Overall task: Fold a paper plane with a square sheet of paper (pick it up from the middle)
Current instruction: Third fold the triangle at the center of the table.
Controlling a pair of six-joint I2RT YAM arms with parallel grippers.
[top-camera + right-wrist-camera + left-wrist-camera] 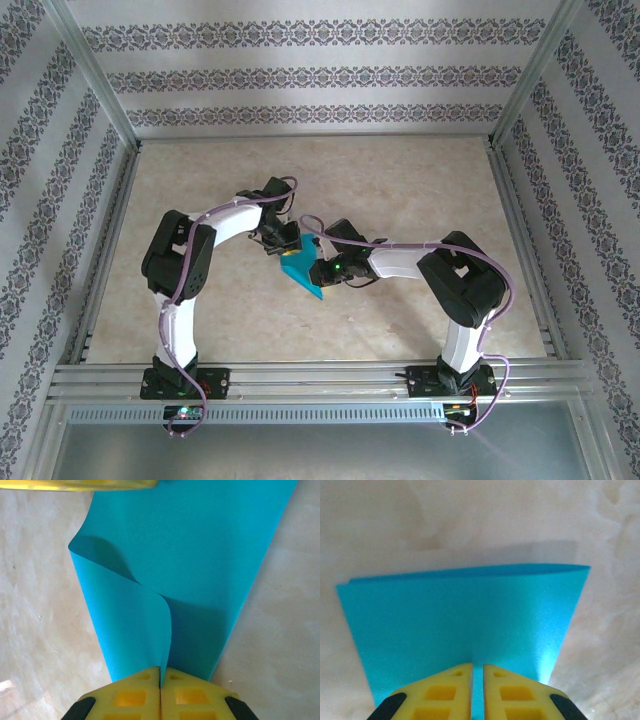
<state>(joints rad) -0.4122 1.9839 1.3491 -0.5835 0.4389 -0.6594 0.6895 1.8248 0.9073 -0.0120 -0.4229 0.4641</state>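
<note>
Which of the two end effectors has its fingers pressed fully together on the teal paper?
The right end effector: its yellow fingers meet with no gap, pinching the teal paper. The left end effector shows a narrow slit between its fingers.

Far end of paper off-frame

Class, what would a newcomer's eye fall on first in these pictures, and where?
The teal paper stands out at the middle of the pale table. The right tool pinches a curled fold of it between yellow fingers. The left tool sits at the far edge, jaws a slit apart.
</note>
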